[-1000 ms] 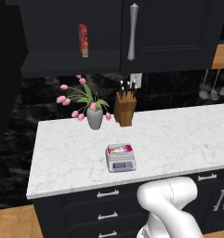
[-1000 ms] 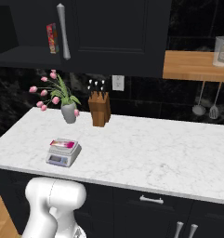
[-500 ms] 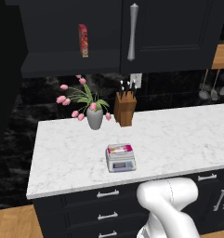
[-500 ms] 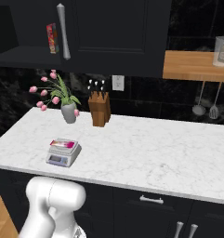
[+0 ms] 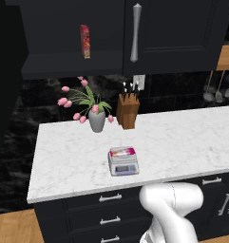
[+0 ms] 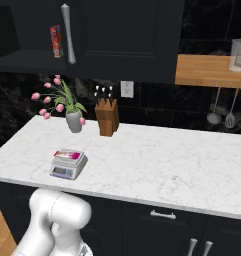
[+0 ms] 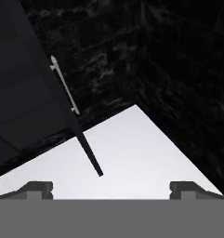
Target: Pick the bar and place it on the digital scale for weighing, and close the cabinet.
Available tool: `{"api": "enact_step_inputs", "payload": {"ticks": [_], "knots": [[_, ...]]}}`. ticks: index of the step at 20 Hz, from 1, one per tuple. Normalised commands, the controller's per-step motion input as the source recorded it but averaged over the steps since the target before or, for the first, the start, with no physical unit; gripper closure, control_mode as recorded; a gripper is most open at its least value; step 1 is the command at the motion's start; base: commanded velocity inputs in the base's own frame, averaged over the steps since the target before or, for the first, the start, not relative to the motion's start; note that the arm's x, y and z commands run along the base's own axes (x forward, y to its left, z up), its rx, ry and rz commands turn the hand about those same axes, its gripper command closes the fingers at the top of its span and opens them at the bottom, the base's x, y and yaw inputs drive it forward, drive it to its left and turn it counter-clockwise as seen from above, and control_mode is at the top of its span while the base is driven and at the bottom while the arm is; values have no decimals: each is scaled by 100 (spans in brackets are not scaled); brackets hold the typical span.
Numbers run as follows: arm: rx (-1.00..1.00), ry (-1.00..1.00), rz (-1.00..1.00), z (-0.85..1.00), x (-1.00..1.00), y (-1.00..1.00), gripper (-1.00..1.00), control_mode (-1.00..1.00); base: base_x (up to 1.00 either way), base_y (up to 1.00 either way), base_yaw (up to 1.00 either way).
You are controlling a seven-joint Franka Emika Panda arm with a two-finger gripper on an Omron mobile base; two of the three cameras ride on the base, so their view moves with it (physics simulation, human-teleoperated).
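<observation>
The pink and white bar (image 5: 122, 152) (image 6: 68, 154) lies flat on the platform of the small grey digital scale (image 5: 124, 166) (image 6: 64, 171), near the front of the white marble counter. Above it hangs the black cabinet (image 5: 177, 33) (image 6: 122, 35). Its right door is closed, and its left half stands open onto a shelf. In the hand view my gripper (image 7: 111, 189) is open with nothing between its fingertips. It faces a black door panel with a long silver handle (image 7: 64, 86), seen at a slant against a black marbled wall.
A tall red box (image 5: 85, 41) stands on the open cabinet shelf. A vase of pink tulips (image 5: 97, 121) and a wooden knife block (image 5: 127, 111) sit at the back of the counter. Black drawers (image 5: 104, 198) run below. A wooden shelf (image 6: 207, 72) carries a jar at the right.
</observation>
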Motion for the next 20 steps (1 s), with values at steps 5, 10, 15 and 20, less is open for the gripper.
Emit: {"api": "enact_step_inputs", "payload": {"ticks": [5,10,15,20], "knots": [[8,1,-19,-29,100,88,-100,-100,0,0,0],[0,16,-15,0,100,67,-100,-100,0,0,0],[-8,10,-11,-11,100,97,-100,-100,0,0,0],[-4,4,-12,-1,100,99,-100,-100,0,0,0]]}}
